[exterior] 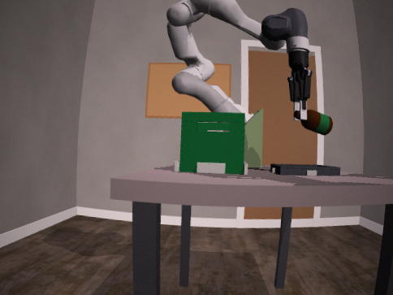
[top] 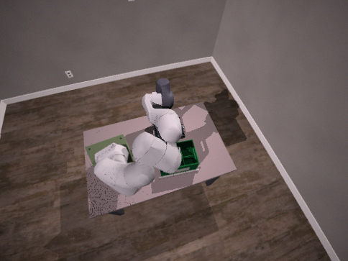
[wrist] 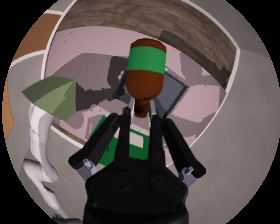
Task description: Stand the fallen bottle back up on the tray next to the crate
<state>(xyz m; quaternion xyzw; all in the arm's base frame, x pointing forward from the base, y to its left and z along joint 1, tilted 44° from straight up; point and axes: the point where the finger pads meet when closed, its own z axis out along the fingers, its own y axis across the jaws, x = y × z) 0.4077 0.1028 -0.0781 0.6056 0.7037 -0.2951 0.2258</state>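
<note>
My gripper point(exterior: 300, 115) is shut on the neck of a brown bottle point(exterior: 316, 122) with a green band. It holds the bottle high in the air, well above the dark tray point(exterior: 305, 169) on the table. The bottle hangs tilted, its base pointing down and to the right. In the wrist view the bottle point(wrist: 145, 81) sticks out from between the fingers, with the tray point(wrist: 169, 93) far below it. The green crate point(exterior: 212, 147) stands to the left of the tray. In the overhead view the arm hides the bottle and the tray, and the crate point(top: 184, 157) shows partly.
A light green panel point(exterior: 254, 139) leans behind the crate; it also shows at the table's left in the overhead view point(top: 108, 148). The table edge point(exterior: 252, 191) runs close in front of the crate and tray. A door and a board are on the back wall.
</note>
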